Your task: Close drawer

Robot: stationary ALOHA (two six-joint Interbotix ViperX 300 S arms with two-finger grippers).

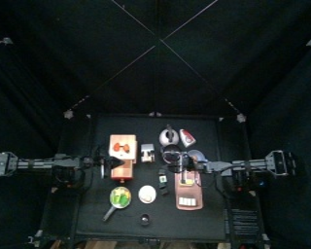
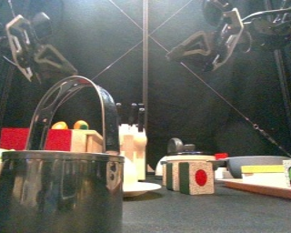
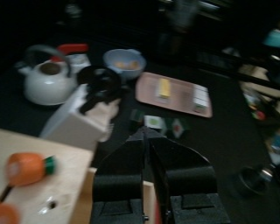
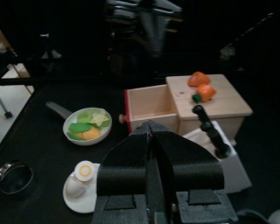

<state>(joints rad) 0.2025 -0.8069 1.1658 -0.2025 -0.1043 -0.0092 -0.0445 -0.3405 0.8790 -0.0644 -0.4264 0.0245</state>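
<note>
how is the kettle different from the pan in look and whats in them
The kettle is white and rounded, with an arched handle over its top; the pan is shallow and open, with a straight dark handle out to one side. The pan holds green and yellow food in plain sight, while the kettle's inside is hidden. Both stand upright on the black table.

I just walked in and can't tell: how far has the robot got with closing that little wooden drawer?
Nothing looks done yet: the drawer stands pulled out of its wooden box. In hand: the left gripper and right gripper are both up off the table, holding nothing and touching nothing. Left to do: reach the drawer's front and push it fully in.
</note>
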